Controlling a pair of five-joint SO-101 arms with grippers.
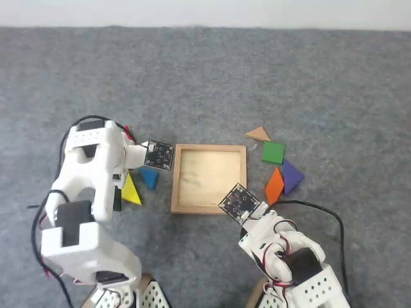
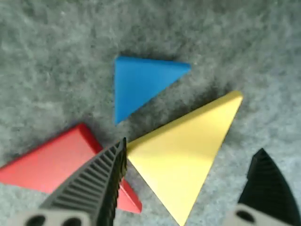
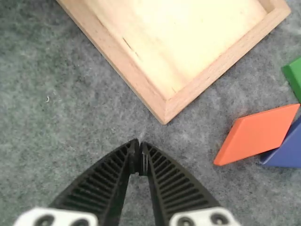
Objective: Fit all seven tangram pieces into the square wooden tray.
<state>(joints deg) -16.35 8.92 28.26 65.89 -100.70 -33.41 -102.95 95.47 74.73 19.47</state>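
The empty square wooden tray (image 1: 176,179) lies at the table's middle. In the left wrist view, my left gripper (image 2: 188,165) is open just above the yellow triangle (image 2: 183,155), one finger (image 2: 101,181) on each side of it. A blue triangle (image 2: 141,82) and a red triangle (image 2: 51,165) lie close by. In the high view the yellow triangle (image 1: 131,190) and blue triangle (image 1: 149,177) lie left of the tray. My right gripper (image 3: 139,153) is shut and empty over the carpet, just off the tray's corner (image 3: 164,106).
Right of the tray lie a tan triangle (image 1: 258,134), a green square (image 1: 273,152), an orange parallelogram (image 1: 274,185) and a purple triangle (image 1: 292,176). The right arm (image 1: 282,256) stands near the tray's front right corner. Grey carpet covers the table.
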